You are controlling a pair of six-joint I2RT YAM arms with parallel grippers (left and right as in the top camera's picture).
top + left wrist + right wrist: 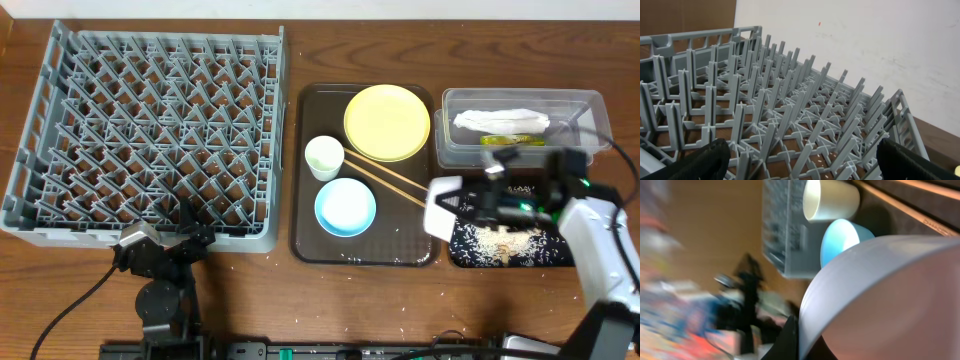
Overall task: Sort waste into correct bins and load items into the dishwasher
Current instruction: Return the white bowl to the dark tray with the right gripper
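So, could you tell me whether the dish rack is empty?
Empty: the rack shows only bare pegs; plate, cup and blue bowl sit on the tray.

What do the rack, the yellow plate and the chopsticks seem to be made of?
Rack: grey plastic, matte; uniform colour, thin moulded pegs.
Plate: probably plastic, perhaps glazed ceramic; smooth, even yellow.
Chopsticks: likely wood or bamboo; pale tan, dull.

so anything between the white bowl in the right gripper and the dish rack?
Yes. The brown serving tray sits between white bowl and dish rack, holding the cup, blue bowl, yellow plate and chopsticks. Rack itself looks empty.
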